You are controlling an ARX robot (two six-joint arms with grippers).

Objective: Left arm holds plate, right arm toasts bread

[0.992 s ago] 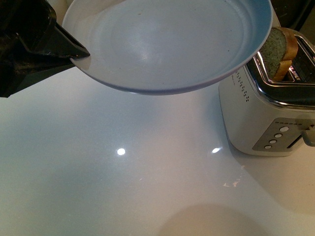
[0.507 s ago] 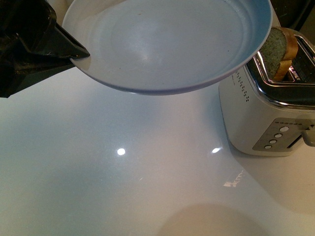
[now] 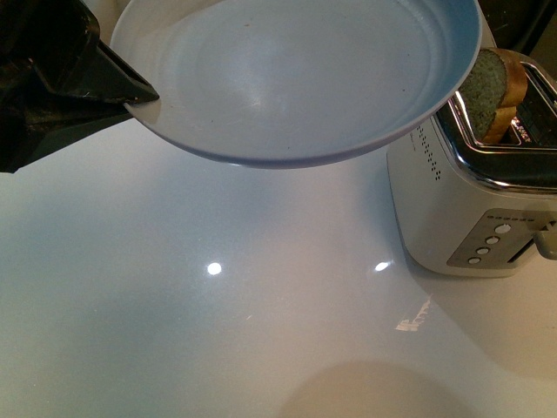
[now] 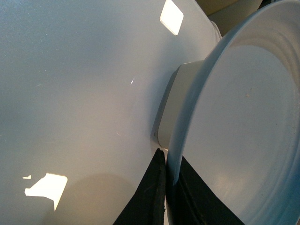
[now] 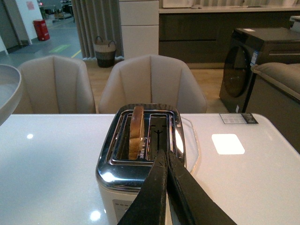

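The left gripper (image 3: 144,94) pinches the rim of the plate (image 3: 296,78), one black finger on each side of the edge (the left wrist view shows this plainly). The plate hangs tilted in the air above the glossy white table (image 3: 218,340). From the front it covers the upper corner of the toaster (image 3: 452,218) and part of the bread (image 3: 494,87). The bread stands upright in the toaster slot nearer the plate, its rounded top sticking out. The right gripper (image 5: 165,157) hovers close to the toaster, its fingers pressed together with nothing between them. Two beige chairs (image 5: 152,82) stand behind the table.
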